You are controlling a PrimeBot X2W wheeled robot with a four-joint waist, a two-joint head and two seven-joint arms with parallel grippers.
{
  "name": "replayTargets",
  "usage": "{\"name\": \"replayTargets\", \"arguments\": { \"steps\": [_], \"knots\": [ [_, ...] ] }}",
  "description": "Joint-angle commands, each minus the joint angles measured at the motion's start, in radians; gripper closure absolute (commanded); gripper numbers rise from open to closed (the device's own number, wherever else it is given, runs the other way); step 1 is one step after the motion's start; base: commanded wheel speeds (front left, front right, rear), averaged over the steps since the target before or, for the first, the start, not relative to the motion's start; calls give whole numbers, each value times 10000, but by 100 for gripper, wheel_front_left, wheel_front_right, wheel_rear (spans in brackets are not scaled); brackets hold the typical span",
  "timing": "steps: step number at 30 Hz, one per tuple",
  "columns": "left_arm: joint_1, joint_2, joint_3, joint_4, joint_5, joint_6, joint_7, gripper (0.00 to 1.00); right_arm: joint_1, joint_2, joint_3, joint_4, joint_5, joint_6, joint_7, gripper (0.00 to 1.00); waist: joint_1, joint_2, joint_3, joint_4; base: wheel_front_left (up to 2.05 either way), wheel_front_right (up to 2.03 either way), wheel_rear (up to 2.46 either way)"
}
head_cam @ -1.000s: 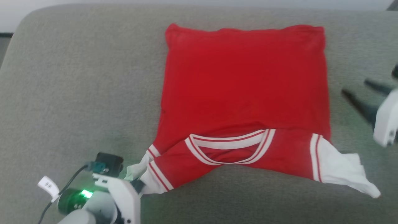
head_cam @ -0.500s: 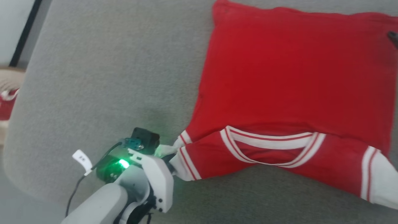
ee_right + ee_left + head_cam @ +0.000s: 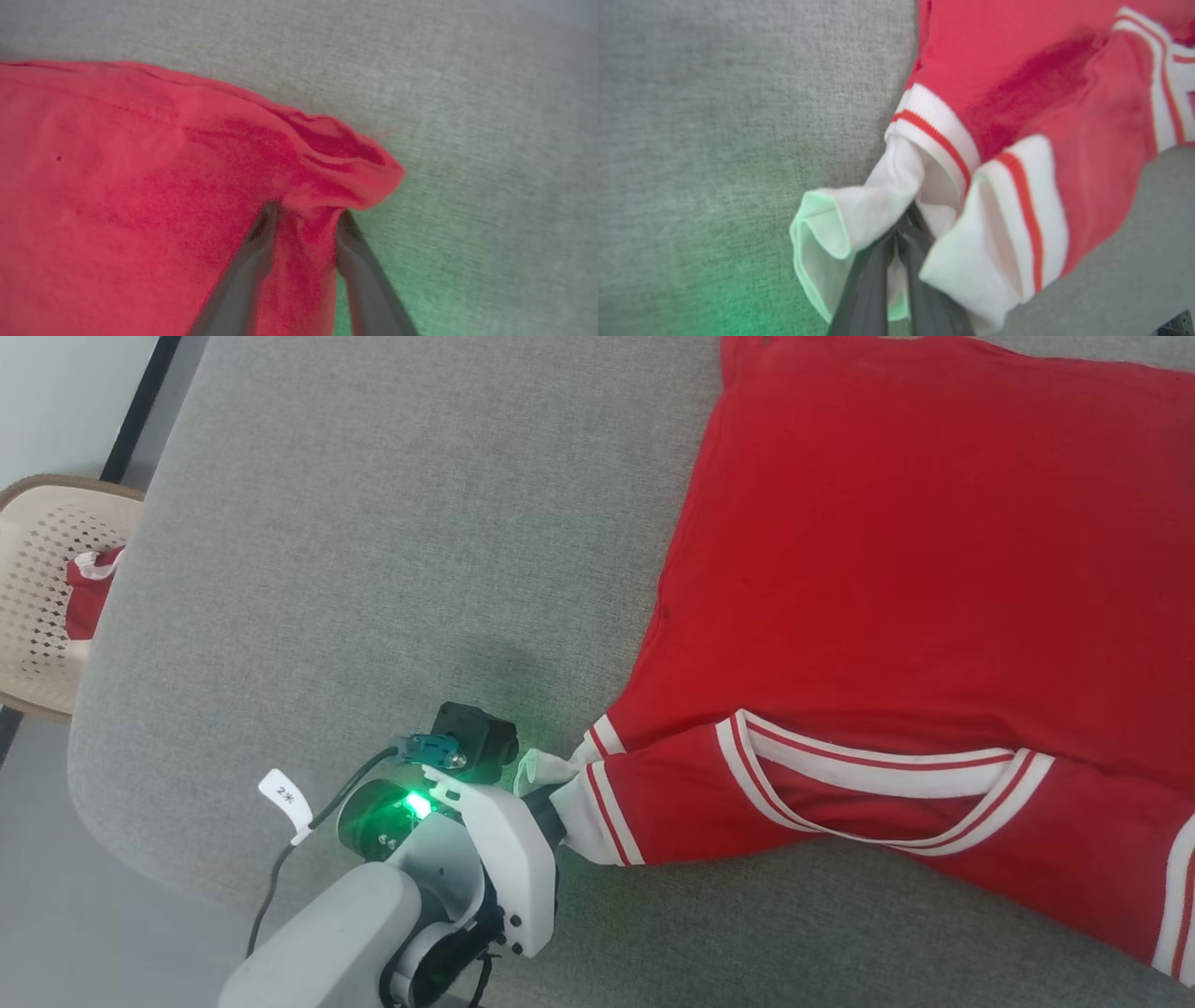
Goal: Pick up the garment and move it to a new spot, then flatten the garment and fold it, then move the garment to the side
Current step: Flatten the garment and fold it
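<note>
Nearest, the left gripper (image 3: 553,814) is clenched on the white sleeve (image 3: 850,219) of the garment (image 3: 915,569), which lies spread on a grey woven cushion (image 3: 373,569). The right gripper (image 3: 306,217) straddles a bunched red corner; whether it pinches, I cannot tell. Past the cushion's edge are a beige perforated basket (image 3: 37,569) and a pale wall (image 3: 65,392).

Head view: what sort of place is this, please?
Probably a living room or laundry corner: a grey fabric cushion bears the garment, and a beige perforated basket holds more red cloth.
</note>
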Motion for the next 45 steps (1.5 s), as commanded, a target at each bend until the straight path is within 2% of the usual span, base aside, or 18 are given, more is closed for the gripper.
{"name": "replayTargets", "arguments": {
  "steps": [1, 8, 16, 22, 30, 36, 41, 42, 43, 44, 45],
  "knots": [
    [53, 150, 16, 717, 17, 221, 106, 100, 939, 343, 323, 527, 70, 4, 347, 100, 0, -1, -16, -47, 0, 0, 0],
    [20, 393, 376, 1112, -178, 320, -108, 100, 836, 162, 749, -307, 448, 1, 116, 100, 0, -1, -406, -581, 0, 0, 0],
    [240, 971, 760, 1025, -252, 515, -152, 100, 1708, -171, 1408, -2286, 1309, -1, 410, 100, 0, -1, -984, -1573, 0, 0, 0],
    [471, 1336, 964, 816, -395, 621, -145, 100, 3240, -595, 1468, -4243, 2133, -1, 629, 100, 0, -1, -1345, -2294, 0, 0, 0],
    [726, 1642, 1075, 518, -468, 748, -98, 100, 5758, -847, 574, -6136, 2455, -1, 802, 100, 0, -1, -1556, -2944, 0, 0, 0],
    [797, 1751, 1067, 400, -488, 791, -40, 100, 8097, -309, -745, -7034, 2155, -3, 820, 100, 0, -1, -1586, -3172, 0, 0, 0],
    [841, 1766, 1046, 452, -516, 788, -51, 100, 9279, 681, -1337, -6875, 1453, -3, 551, 100, 0, -1, -1602, -3279, 0, 0, 0],
    [846, 1771, 1030, 476, -522, 770, -46, 100, 9362, 832, -1411, -6759, 1241, -6, 463, 69, 0, -1, -1617, -3288, 0, 0, 0],
    [852, 1779, 1014, 512, -538, 742, -44, 100, 9449, 1117, -1518, -6549, 1020, -6, 341, 13, 0, -1, -1650, -3303, 0, 0, 0],
    [853, 1790, 1013, 528, -543, 732, -46, 100, 9490, 1183, -1524, -6493, 911, -6, 357, 0, 0, -1, -1664, -3307, 0, 0, 0],
    [860, 1801, 1010, 548, -544, 728, -59, 100, 9493, 1281, -1603, -6501, 861, -6, 323, 0, 0, -1, -1682, -3316, 0, 0, 0]
  ]
}}
